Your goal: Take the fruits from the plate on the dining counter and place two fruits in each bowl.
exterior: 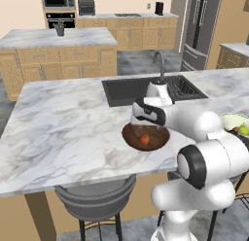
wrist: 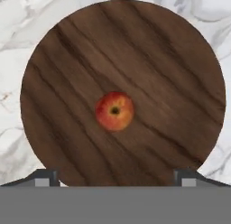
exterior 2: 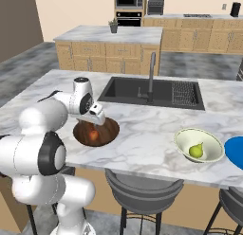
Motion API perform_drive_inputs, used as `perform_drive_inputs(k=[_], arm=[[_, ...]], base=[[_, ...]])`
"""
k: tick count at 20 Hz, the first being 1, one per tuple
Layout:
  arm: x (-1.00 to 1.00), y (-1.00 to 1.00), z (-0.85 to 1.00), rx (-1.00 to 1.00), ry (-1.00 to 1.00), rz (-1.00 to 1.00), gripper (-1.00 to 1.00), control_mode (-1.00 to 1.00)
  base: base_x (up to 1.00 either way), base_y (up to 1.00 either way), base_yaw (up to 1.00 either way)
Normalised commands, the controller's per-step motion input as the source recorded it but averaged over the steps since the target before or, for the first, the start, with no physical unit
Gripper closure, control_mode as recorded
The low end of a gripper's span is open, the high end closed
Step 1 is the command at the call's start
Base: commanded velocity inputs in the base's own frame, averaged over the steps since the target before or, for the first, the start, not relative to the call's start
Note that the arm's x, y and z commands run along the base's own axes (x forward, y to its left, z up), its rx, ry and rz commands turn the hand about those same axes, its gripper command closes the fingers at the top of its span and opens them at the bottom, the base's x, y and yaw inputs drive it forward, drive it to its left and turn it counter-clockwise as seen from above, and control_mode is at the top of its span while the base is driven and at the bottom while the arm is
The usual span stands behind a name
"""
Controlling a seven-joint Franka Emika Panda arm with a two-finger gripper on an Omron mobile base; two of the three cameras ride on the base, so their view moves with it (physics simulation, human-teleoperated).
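A red apple [wrist: 114,111] lies alone in the middle of the dark brown wooden bowl [wrist: 67,83], on the dining counter [exterior: 73,133]. My gripper [wrist: 116,177] hangs straight above it, open, its fingertips [wrist: 45,177] wide apart and clear of the apple. From the base views the hand [exterior: 148,113] covers the far rim of this bowl [exterior: 158,138] [exterior 2: 107,130]. To the right stands the cream-white bowl [exterior 2: 209,144] with a yellow-green pear [exterior 2: 195,150] inside. Beyond it, the blue plate [exterior 2: 236,151] is cut off by the view's edge; what lies on it is hidden.
A dark sink [exterior 2: 142,92] with a tall faucet [exterior 2: 152,73] is set into the far side of the counter. Grey stools [exterior: 95,198] [exterior 2: 142,186] stand under the near edge. A kitchen island [exterior: 58,45] is further back.
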Motion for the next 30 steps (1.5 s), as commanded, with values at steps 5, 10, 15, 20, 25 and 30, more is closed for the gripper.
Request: perform_drive_inputs(k=[5, 10, 15, 20, 25, 30], arm=[[-1.0, 0.0, 0.62, 0.0, -0.1, 0.01, -1.0, -1.0], [-1.0, 0.0, 0.58, 0.0, -0.15, 0.02, -1.0, -1.0], [-1.0, 0.0, 0.62, 0.0, -0.06, 0.05, -1.0, -1.0], [-0.88, -0.03, 0.82, 0.0, 0.07, 0.1, -1.0, -1.0], [-0.7, -0.1, 0.31, 0.0, 0.0, 0.07, -1.0, -1.0], [-0.24, -0.02, 0.24, 0.0, -0.01, 0.0, -1.0, -1.0]], base=[[0.0, 0.0, 0.0], [0.0, 0.0, 0.0], [0.0, 0.0, 0.0], [0.0, 0.0, 0.0], [0.0, 0.0, 0.0], [0.0, 0.0, 0.0]])
